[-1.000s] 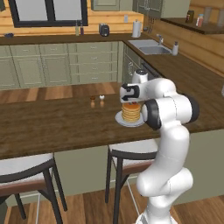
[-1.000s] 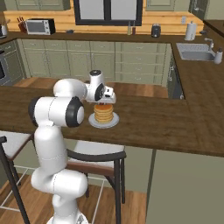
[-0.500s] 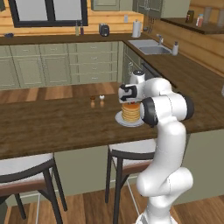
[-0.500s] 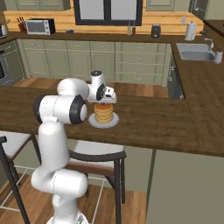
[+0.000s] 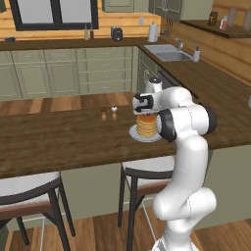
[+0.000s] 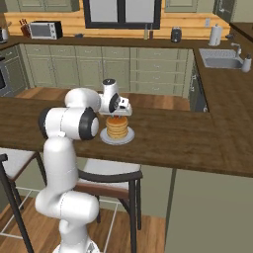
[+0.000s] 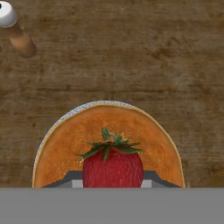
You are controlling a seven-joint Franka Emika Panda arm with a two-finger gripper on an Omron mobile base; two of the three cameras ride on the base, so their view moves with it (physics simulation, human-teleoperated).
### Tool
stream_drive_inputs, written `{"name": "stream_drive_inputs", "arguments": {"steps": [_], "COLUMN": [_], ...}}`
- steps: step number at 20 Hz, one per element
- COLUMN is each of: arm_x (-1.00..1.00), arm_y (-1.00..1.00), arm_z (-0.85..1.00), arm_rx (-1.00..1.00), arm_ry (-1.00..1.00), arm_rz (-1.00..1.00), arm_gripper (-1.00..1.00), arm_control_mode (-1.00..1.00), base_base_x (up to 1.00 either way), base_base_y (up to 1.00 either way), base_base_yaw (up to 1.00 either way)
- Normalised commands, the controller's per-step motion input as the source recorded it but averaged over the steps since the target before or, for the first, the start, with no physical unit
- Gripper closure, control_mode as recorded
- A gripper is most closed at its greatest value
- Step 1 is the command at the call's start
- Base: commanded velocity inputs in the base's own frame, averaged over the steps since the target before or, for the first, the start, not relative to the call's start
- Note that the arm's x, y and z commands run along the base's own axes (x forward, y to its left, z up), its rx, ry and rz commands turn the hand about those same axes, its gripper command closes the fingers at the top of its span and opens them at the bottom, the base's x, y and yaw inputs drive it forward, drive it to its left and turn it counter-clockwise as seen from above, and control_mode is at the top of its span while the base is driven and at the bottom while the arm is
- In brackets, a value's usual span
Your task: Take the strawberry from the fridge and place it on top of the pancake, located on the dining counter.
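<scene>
the arm is reaching over the dining counter worktop [image 5: 59, 142], and its end effector [image 7: 113, 186] hangs directly above the pancake [image 5: 146, 125], which sits as a short golden stack on a small white plate [image 5: 133, 133]. looking down along the hand, the strawberry [image 7: 113, 168] is pinched between the two dark tips, green leaves pointing up the picture, with the round top of the pancake [image 7: 107, 144] spread out just beneath it. so the end effector is closed tight on the berry, not let go.

from the right side the end effector [image 6: 120, 111] sits right over the stack [image 6: 117, 127], very close to it, though i can't tell whether the berry already touches the top.

to my eye the job is nearly done: the fetching from the fridge is behind it, and the berry is lined up over the stack. what is left is lowering if needed, releasing the berry and lifting away.

a pair of small shakers [image 5: 108, 112] stands on the worktop near the plate, apart from it.
</scene>
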Motion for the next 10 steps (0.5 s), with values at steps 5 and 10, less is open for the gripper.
{"name": "stream_drive_inputs", "arguments": {"steps": [5,10], "arm_x": [-0.23,-0.55], "arm_y": [-0.01,0.00], "arm_z": [0.01,0.00], "arm_rx": [0.00,0.00], "arm_ry": [0.00,0.00], "arm_rz": [0.00,0.00], "arm_gripper": [1.00,1.00], "arm_control_mode": [-1.00,-1.00], "base_base_x": [0.00,0.00], "base_base_y": [0.00,0.00], "base_base_yaw": [0.00,0.00]}}
